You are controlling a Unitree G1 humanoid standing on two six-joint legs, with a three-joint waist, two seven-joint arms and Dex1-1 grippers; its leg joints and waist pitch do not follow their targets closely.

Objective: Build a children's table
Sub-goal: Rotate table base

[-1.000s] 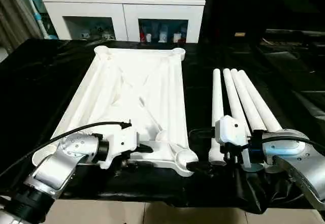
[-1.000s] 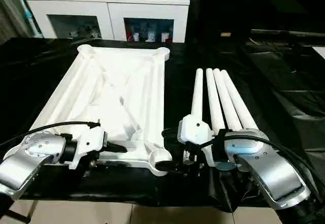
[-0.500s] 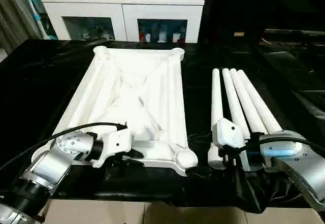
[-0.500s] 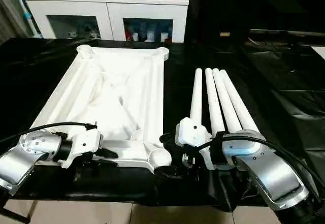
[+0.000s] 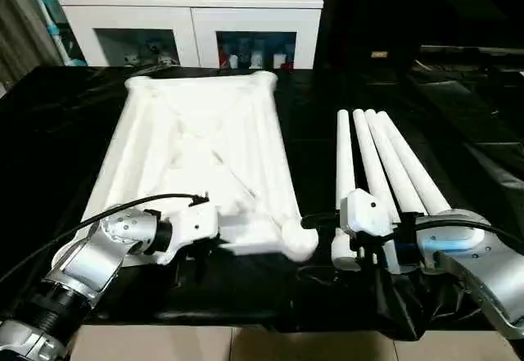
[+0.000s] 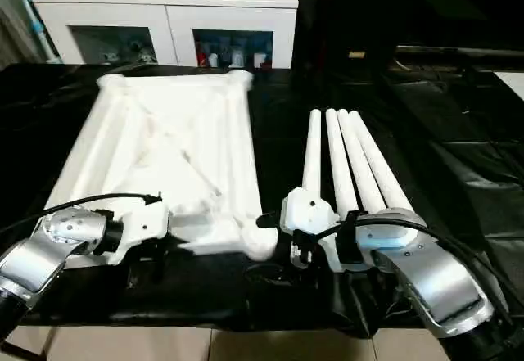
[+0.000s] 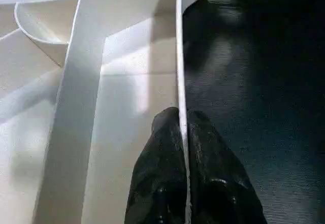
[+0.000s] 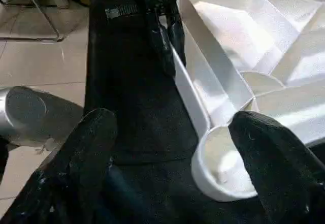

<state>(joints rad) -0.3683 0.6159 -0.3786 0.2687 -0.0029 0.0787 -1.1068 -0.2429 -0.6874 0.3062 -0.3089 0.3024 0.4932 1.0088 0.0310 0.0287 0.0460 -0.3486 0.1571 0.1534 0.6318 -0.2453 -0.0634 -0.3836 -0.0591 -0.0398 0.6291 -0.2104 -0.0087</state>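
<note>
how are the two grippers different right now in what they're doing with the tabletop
The left gripper is shut on the tabletop, pinching its thin near rim. The right gripper is open, fingers spread wide on either side of the near corner socket, not clamping it. Both work at the tabletop's near edge.

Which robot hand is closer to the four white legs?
Right. The right gripper sits just beside the legs, open around the tabletop corner. The left gripper pinches the tabletop's near edge, farther away.

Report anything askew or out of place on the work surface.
The tabletop lies flat but a little askew on the black surface, its near edge pinched by the left gripper. The four legs lie neatly side by side.
</note>
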